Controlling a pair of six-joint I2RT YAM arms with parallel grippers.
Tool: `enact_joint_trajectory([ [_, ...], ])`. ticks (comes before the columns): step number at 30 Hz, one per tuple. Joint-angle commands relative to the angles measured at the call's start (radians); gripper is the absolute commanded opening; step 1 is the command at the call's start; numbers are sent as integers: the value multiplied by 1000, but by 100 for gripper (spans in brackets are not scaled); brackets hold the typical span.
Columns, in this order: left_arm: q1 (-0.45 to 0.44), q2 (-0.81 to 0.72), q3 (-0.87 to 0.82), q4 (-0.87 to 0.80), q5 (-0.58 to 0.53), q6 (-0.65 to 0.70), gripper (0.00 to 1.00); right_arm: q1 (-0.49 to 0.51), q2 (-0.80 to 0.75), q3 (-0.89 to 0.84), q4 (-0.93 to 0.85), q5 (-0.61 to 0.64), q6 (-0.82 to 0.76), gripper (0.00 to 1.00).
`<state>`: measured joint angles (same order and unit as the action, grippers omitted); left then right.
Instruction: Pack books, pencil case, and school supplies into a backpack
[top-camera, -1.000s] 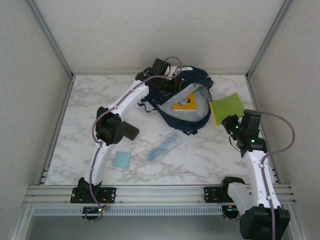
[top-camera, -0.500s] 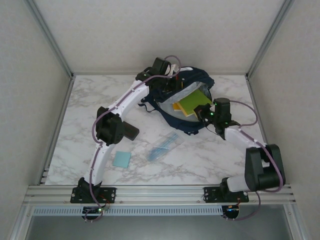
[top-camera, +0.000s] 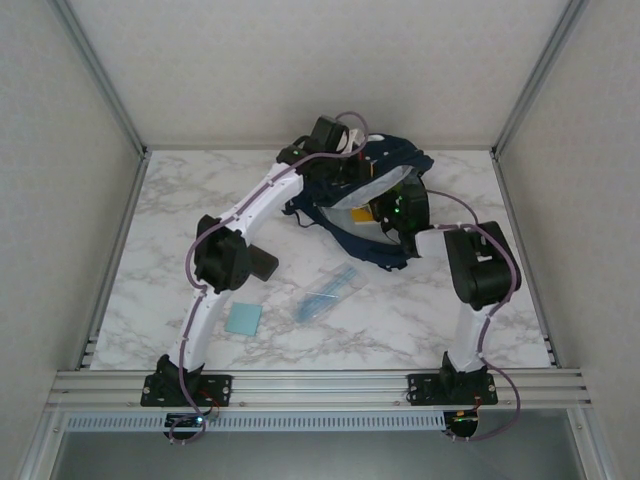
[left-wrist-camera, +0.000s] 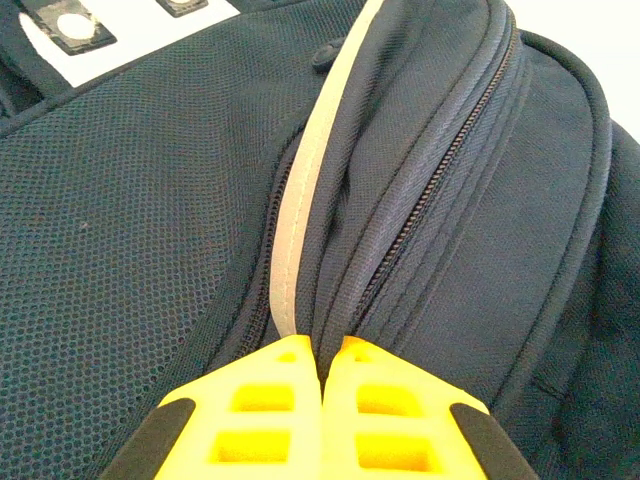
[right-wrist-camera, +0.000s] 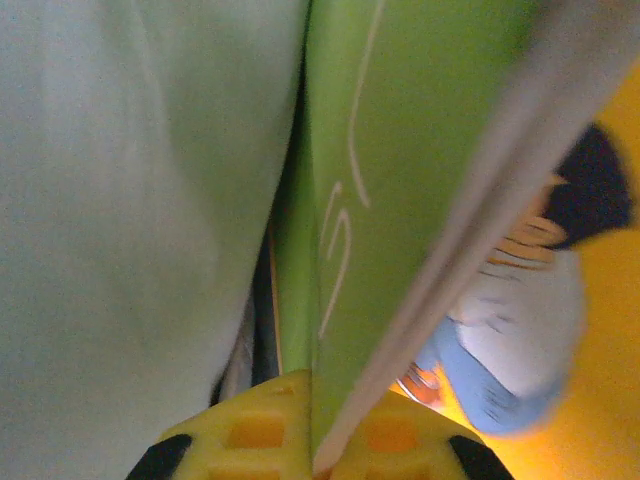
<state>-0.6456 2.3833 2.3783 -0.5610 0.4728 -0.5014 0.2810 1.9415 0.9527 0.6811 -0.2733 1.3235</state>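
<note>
Green notebook (right-wrist-camera: 400, 150) going into backpack (top-camera: 385, 160), mouth held open.
Left claw (left-wrist-camera: 322, 345) pinched on the far rim seam. Right claw (right-wrist-camera: 318, 390) clamped on the notebook's edge, inside beside the orange book (right-wrist-camera: 600, 330). Best slide it flat along the lining and release once seated. Packet (top-camera: 327, 293) and blue pad (top-camera: 243, 319) lie nearer.

Marble-look table (top-camera: 150, 220) is sitting inside pale walls (top-camera: 300, 60); aluminium posts (top-camera: 100, 75) are framing the corners, rail (top-camera: 320, 385) is running along near edge. Light is falling evenly.
</note>
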Motion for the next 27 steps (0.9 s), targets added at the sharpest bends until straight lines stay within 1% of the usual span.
enact_joint_trajectory([
  [1,-9,-88,-2,105,10,-43,0,5,2,24,72,3,44,18],
  [3,-8,-90,-17,111,-3,-43,0,-4,-37,1,-8,-18,13,36],
  [5,-8,-89,-26,119,-15,-45,0,-19,-102,-26,-132,-33,-33,47],
  [8,-2,-80,-31,135,-22,-56,0,-48,-234,-71,-322,-44,-113,60],
  [9,-1,-77,-30,142,-21,-64,0,-58,-287,-82,-403,-43,-148,63],
  [11,1,-67,-28,155,-14,-75,0,-81,-385,-88,-570,-34,-228,66],
  [13,1,-61,-29,157,-9,-78,0,-101,-478,-83,-725,-1,-324,70],
  [14,1,-59,-28,154,-7,-79,0,-113,-535,-73,-831,37,-391,73],
  [16,1,-61,-33,147,-5,-80,0,-123,-619,-47,-995,114,-495,75],
  [17,2,-64,-37,145,-6,-81,2,-124,-659,-34,-1072,159,-540,77],
  [18,3,-70,-44,143,-8,-80,12,-125,-689,-28,-1119,190,-569,77],
  [20,8,-96,-77,130,-29,-65,44,-126,-749,-29,-1192,240,-610,78],
  [21,12,-117,-105,128,-46,-56,53,-126,-770,-34,-1207,244,-621,78],
  [23,26,-180,-211,164,-81,-45,62,-125,-813,-58,-1214,237,-629,79],
  [25,47,-246,-335,228,-111,-50,68,-126,-831,-87,-1201,222,-627,80],
  [27,76,-304,-457,283,-144,-59,70,-125,-828,-113,-1181,211,-616,81],
])
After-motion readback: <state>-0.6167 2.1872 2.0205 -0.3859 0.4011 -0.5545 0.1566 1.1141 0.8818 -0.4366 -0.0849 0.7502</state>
